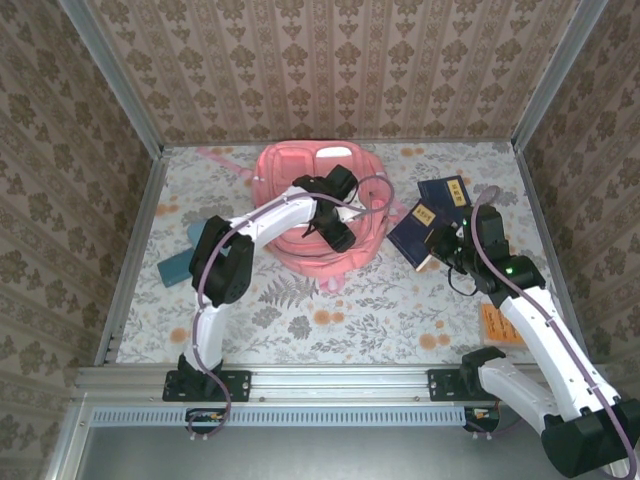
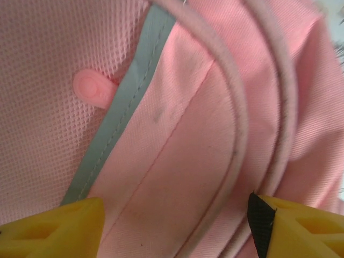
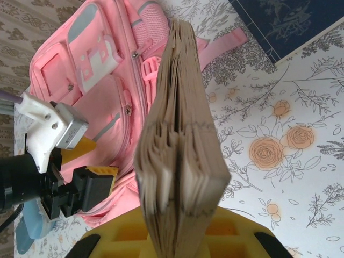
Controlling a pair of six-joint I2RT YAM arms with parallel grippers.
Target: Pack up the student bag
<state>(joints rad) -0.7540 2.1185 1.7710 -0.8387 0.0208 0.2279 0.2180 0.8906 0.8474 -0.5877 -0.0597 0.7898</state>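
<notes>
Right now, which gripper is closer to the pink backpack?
Left. The left gripper hangs close over the student bag; the right gripper holds a book off to the bag's right.

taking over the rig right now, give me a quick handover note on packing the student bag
Left gripper: open, jaws wide apart, right over the front pocket of the student bag.
Right gripper: shut on a dark blue book, held on edge above the table, right of the bag.
Bag: lies flat at the far middle of the table.
Outside the bag: a second blue book flat on the table to its right, and a teal pencil case to its left.
Done: one book picked up.
Left: get the bag open (I cannot tell if it is unzipped), then put the held book and the other items in.
</notes>
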